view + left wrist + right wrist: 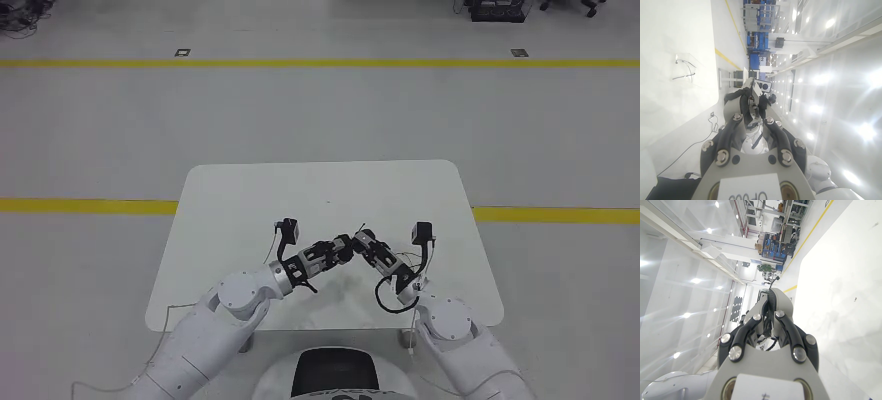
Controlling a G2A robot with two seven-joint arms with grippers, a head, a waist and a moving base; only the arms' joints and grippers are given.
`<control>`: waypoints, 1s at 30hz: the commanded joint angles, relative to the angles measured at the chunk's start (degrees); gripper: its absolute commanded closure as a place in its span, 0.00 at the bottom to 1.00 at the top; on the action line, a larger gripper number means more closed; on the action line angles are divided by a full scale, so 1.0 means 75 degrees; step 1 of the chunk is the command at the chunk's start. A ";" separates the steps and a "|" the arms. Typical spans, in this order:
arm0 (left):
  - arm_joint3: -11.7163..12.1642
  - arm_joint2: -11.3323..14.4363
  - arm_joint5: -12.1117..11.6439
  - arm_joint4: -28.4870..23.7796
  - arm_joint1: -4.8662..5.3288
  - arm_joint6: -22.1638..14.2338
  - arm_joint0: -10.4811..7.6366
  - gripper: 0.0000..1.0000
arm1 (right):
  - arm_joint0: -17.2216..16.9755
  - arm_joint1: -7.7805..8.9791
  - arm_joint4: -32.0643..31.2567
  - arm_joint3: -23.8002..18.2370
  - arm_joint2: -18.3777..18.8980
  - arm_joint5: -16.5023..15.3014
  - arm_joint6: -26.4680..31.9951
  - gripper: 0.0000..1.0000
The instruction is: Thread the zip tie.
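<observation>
Both grippers meet tip to tip a little above the middle of the white table [250,200]. My right gripper [770,291] is shut, its ribbed black pads pressed together on a thin black zip tie [774,280]. The tie's short end sticks out past the fingertips. From above, the zip tie [361,228] shows as a fine dark line rising between the right gripper [366,240] and the left gripper [343,244]. My left gripper [753,94] faces the right one. Its black pads [743,108] stand a little apart, with the right gripper's tips seen through the gap.
Bare table top lies around the arms, save for a few thin dark ties or wires beside my right gripper, with its rounded edges well away from them. A tiny dark speck [327,201] lies on the far half. Each wrist carries a black camera block [423,232] with a looping cable. Yellow floor lines [320,63] run beyond the table.
</observation>
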 commanded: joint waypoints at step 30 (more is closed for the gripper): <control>0.0189 0.0041 -0.0141 -0.0062 0.0036 -0.0111 -0.0044 1.00 | -0.0005 -0.0053 -0.0014 0.0082 0.0042 0.0000 0.0075 0.00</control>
